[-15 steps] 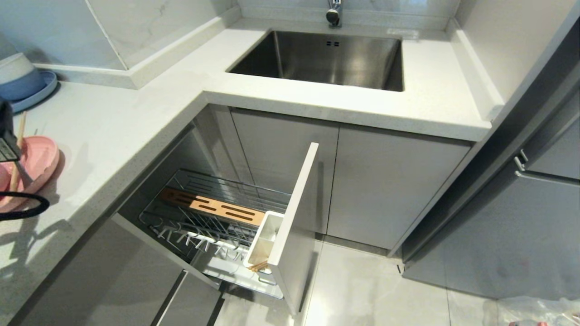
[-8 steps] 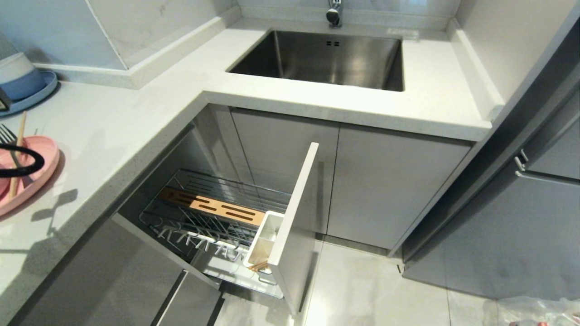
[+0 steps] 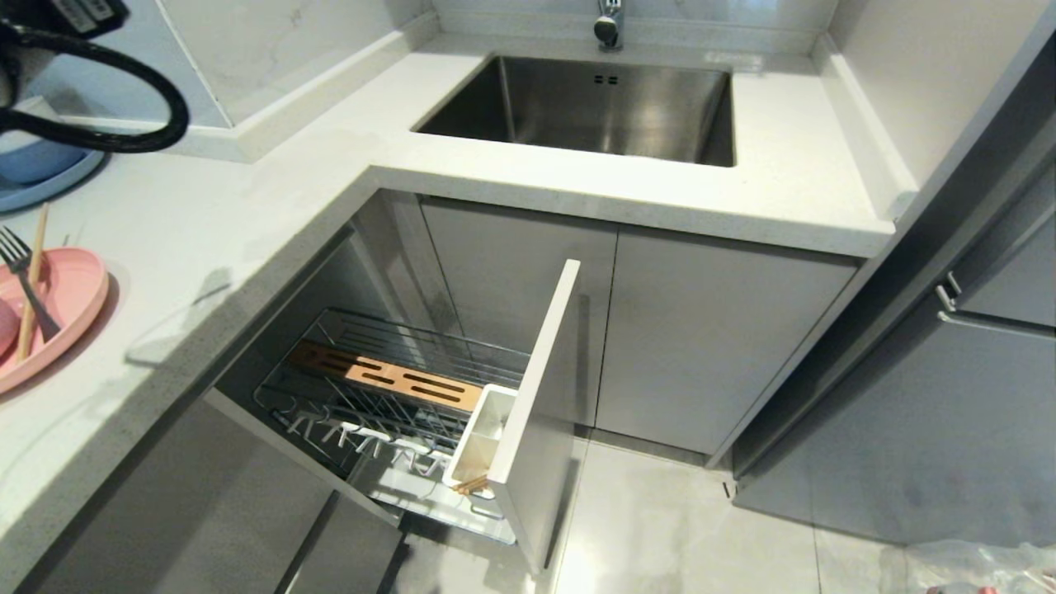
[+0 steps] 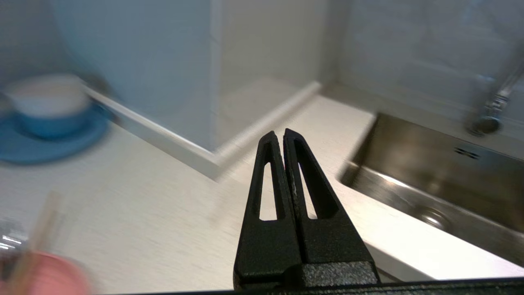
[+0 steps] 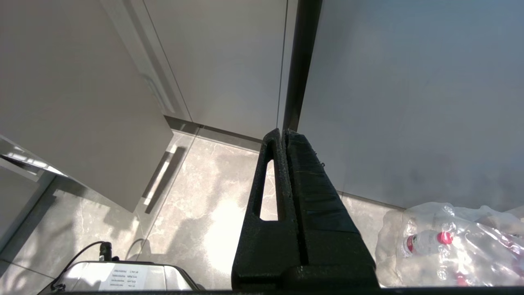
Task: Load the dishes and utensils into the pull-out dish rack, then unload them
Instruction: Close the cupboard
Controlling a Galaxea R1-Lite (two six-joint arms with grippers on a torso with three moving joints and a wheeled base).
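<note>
At the counter's left edge sits the pink plate with a grey fork and a wooden chopstick lying across it; a sliver of the pink bowl shows beside them. The pull-out dish rack stands open below the counter, and wooden stick ends poke from its white utensil cup. My left gripper hovers high above the counter, shut and empty, facing the sink corner. Only the left arm's cable and part of its black wrist show in the head view. My right gripper hangs parked over the floor, shut.
A blue plate with a blue and white bowl stands at the back left by the wall. The steel sink and tap lie beyond. The rack's grey front panel juts into the aisle. A bag of bottles lies on the floor.
The left arm has lifted away from the pink plate and swung up toward the back wall, its fingers closing on nothing. Fork and chopstick stay on the plate.
</note>
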